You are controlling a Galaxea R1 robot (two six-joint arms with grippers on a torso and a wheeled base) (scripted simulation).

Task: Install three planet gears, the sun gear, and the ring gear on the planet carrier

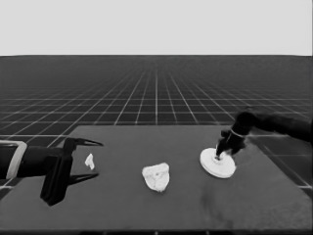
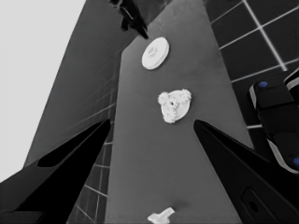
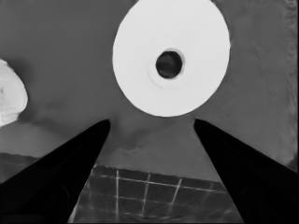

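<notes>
Gears (image 2: 174, 105) show their teeth only in the left wrist view, clustered on the smaller round part (image 1: 156, 176) at the table's (image 1: 122, 205) middle. No writing is legible anywhere. Right gripper (image 1: 221, 153) hovers over the larger round part (image 1: 217, 163), fingers spread, holding nothing. Left gripper (image 1: 93, 159) waits open around a thin white piece (image 1: 89, 161).

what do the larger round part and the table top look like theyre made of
Larger round part, under the right gripper: plain white, matte, with a stepped top and clean edges. It looks like moulded plastic, though a render leaves that open. Table: dark, dull, faintly mottled surface with no gloss, perhaps a rubbery mat or painted board; I cannot tell which.
</notes>
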